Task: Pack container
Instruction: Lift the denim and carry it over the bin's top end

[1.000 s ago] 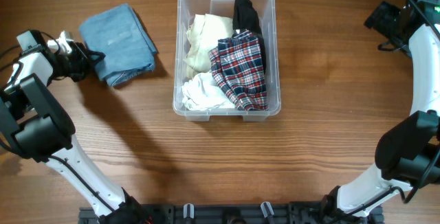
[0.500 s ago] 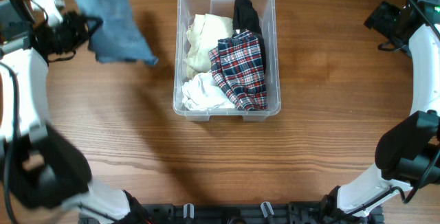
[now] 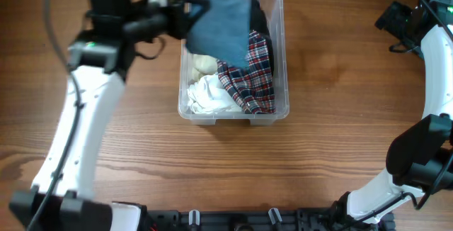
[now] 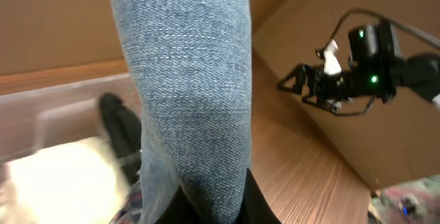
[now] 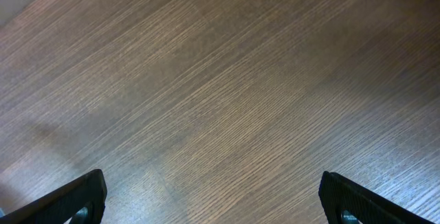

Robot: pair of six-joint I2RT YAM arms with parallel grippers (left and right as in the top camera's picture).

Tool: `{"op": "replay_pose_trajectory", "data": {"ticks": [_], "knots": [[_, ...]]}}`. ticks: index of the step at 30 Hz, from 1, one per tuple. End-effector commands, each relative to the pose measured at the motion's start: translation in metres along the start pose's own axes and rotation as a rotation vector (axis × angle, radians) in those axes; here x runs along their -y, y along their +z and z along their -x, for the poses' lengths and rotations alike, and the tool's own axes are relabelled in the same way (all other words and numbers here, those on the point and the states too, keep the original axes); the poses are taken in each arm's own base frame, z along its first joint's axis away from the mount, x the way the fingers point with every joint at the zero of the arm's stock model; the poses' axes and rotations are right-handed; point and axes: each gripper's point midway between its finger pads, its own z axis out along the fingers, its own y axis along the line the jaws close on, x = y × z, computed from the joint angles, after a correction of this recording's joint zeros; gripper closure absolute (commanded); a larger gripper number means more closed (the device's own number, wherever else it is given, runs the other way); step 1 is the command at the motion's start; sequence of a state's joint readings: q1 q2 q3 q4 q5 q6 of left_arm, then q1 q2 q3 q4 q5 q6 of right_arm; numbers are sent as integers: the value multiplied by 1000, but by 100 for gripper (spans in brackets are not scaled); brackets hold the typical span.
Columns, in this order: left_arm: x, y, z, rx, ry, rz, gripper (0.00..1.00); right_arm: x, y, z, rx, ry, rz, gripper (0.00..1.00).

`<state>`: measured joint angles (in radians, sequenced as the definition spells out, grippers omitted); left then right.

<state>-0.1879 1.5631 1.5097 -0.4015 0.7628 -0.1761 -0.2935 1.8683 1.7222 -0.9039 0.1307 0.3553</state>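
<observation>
- Ahead of the left gripper (image 3: 190,11), the folded denim (image 3: 221,15) it pinches stretches out, blocking the way into the far end of the container (image 3: 284,54).
- Under that, a plaid shirt (image 3: 249,75), white cloth (image 3: 209,95), cream cloth (image 3: 202,64) and black garment (image 3: 259,20) heap the bin.
- Ahead of the right gripper (image 5: 213,196), between its wide-spread fingers, lies bare wooden table (image 5: 206,80).
</observation>
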Motion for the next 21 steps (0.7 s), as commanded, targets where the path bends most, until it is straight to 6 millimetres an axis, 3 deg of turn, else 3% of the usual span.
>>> {"op": "replay_pose_trajectory", "data": {"ticks": [1,6,11,14,16,20,21], "knots": [[-17,40,2,20,-40,23,95,-1,6,-3,-15,12,3,0],[-86,84,-30,-25,-152,102,93,-1,6,-3,-15,12,3,0],[-137,92,-67,-101,-310,210,96,-1,6,-3,-15,12,3,0],[-144,86,-77,-134,-352,233,96,-1,6,-3,-15,12,3,0],[-144,81,-101,-213,-470,269,96,-1,6,-3,-15,12,3,0],[-142,77,-118,-270,-523,289,94,-1,6,-3,-15,12,3,0],[-142,77,-118,-271,-523,289,76,-1,6,-3,-15,12,3,0]]}}
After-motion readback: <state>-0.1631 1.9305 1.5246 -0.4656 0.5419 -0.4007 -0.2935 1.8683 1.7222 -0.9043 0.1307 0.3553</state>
